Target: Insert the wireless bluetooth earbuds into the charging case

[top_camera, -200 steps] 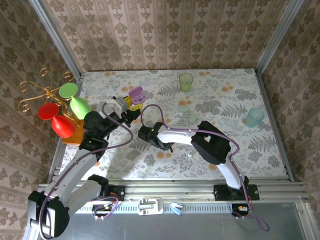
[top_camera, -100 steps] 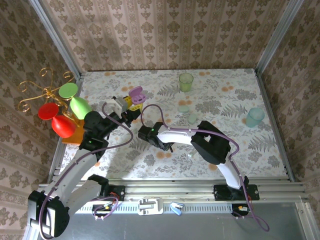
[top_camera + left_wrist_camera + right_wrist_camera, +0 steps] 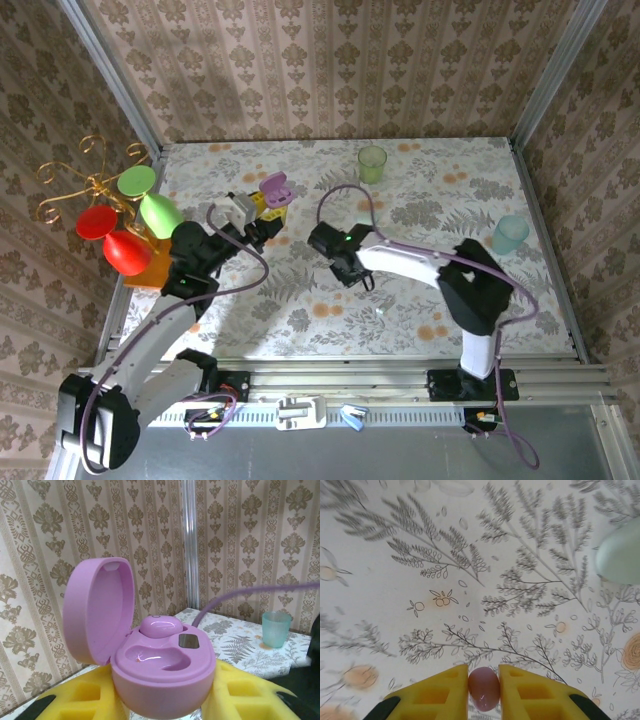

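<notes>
1. The left gripper [image 3: 162,692] is clamped tight on the charging case [image 3: 162,667]. Its yellow fingers [image 3: 240,692] press both sides of the purple base and hold it upright.
2. The case lid [image 3: 97,610] is swung open to the left, with its hollow inside facing the camera.
3. The seated earbud [image 3: 160,626] sits in the far well of the case, glossy purple. The near well [image 3: 150,657] shows its shiny floor, and a small dark square window [image 3: 188,641] sits to its right.
4. The right gripper [image 3: 483,672] is narrowed onto the pink earbud [image 3: 483,690], with a yellow finger touching it on each side. The bud stands on end between the tips.
5. The held bud is over the floral tablecloth [image 3: 470,555]. I cannot tell whether it touches the cloth.
6. A mint rounded object [image 3: 620,555] lies on the cloth at the right edge of the right wrist view, cut off by the frame and well apart from the held bud.
7. From above, the case is left of centre toward the back, just right of the gold stand of red and green glasses [image 3: 120,215].
8. The right arm's wrist [image 3: 335,245] is mid-table, near the case, to its right and closer to the bases.
9. A green cup [image 3: 372,163] stands at the back. A teal cup [image 3: 510,233] is at the right, well apart from both grippers.
</notes>
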Controlling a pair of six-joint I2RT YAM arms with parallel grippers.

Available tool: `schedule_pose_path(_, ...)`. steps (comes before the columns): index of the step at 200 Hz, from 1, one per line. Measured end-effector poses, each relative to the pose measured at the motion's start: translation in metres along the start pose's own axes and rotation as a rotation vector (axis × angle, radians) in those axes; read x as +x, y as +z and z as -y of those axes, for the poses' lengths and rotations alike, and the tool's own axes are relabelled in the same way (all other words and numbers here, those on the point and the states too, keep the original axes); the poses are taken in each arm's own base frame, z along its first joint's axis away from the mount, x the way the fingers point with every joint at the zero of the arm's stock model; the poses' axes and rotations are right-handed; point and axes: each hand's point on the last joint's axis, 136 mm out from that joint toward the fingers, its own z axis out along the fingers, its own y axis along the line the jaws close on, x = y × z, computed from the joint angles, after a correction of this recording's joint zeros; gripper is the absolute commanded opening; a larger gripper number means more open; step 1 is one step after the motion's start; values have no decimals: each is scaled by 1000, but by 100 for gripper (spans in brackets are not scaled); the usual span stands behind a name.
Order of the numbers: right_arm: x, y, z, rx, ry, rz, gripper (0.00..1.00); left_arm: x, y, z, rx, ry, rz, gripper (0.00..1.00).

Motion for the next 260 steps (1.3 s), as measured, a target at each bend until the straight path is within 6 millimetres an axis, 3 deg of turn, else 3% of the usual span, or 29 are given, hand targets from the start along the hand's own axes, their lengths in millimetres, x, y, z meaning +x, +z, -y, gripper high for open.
schedule_pose_path(84, -22, -81, 29, -490, 347, 239, 21, 41, 22, 13, 51, 1, -42, 25)
schedule_pose_path(117, -31, -115, 27, -655, 400, 319, 20, 54, 32, 21, 81, 9, -55, 25)
schedule_pose_path(173, -51, -180, 18, -923, 423, 457, 20, 59, 36, 28, 113, 35, -38, 25)
schedule_pose_path(260, -82, -238, -3, -1104, 359, 564, 20, 62, 38, 43, 163, 63, -28, 25)
